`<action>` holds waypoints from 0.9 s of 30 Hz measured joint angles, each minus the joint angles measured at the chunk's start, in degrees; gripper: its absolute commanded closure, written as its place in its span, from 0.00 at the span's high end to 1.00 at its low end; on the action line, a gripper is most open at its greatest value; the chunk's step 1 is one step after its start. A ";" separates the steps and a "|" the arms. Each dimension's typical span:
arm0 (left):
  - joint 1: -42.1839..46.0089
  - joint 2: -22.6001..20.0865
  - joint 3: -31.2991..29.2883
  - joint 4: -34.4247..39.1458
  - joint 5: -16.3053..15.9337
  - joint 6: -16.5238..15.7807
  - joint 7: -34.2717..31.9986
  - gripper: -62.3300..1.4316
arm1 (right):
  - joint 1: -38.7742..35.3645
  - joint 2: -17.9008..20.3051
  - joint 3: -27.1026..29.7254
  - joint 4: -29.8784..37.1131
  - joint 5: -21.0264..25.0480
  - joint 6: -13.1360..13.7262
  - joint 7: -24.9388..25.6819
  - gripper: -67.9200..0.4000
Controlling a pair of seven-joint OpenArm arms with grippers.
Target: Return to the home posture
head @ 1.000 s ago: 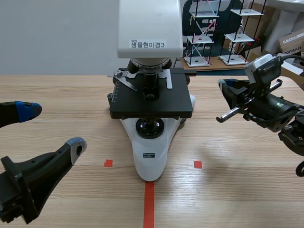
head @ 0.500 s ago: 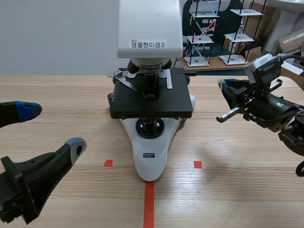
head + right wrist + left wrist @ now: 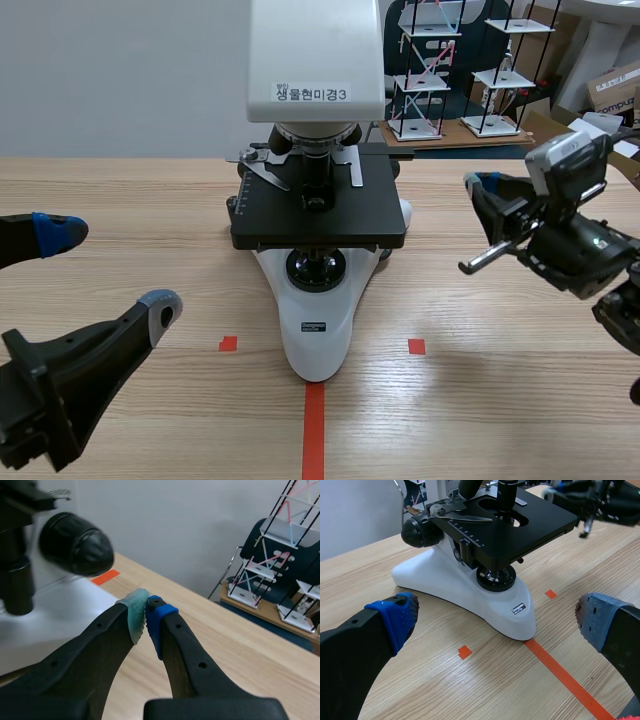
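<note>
Item 1: left fingers [image 3: 155,305]. They are spread wide with blue dotted pads at the tips and hold nothing. They are held well above the bench [image 3: 520,400] at the microscope's 8 o'clock, apart from it. In the left wrist view the microscope [image 3: 470,587] stands at the fingers' 12 o'clock, with its white foot in line with the gap between them.

Item 2: right fingers [image 3: 155,617]. They are pressed together, grey-green pad against blue pad, with nothing between. In the scene view they are raised above the bench at the microscope's 3 o'clock, tips toward the black stage [image 3: 320,215] and clear of it. In the right wrist view a black focus knob [image 3: 75,545] sits at their 10 o'clock, apart.

Item 3: red tape line [image 3: 314,430]. It lies on the bench at the microscope's 6 o'clock.

Item 4: wire racks [image 3: 430,70]. They stand behind the bench at 1 o'clock.
</note>
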 measured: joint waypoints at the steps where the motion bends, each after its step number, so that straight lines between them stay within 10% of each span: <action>1: 0.00 0.00 0.00 0.00 0.00 0.00 0.00 1.00 | -2.36 0.24 0.35 2.10 -0.04 0.09 -0.44 0.07; 16: 0.00 0.00 0.00 0.00 0.00 0.00 0.02 1.00 | -37.05 0.28 11.54 39.60 9.09 0.68 -8.83 0.80; 27: 0.00 0.00 0.00 0.00 0.00 0.00 0.02 1.00 | -51.91 0.48 19.02 52.92 6.21 14.69 -10.43 0.90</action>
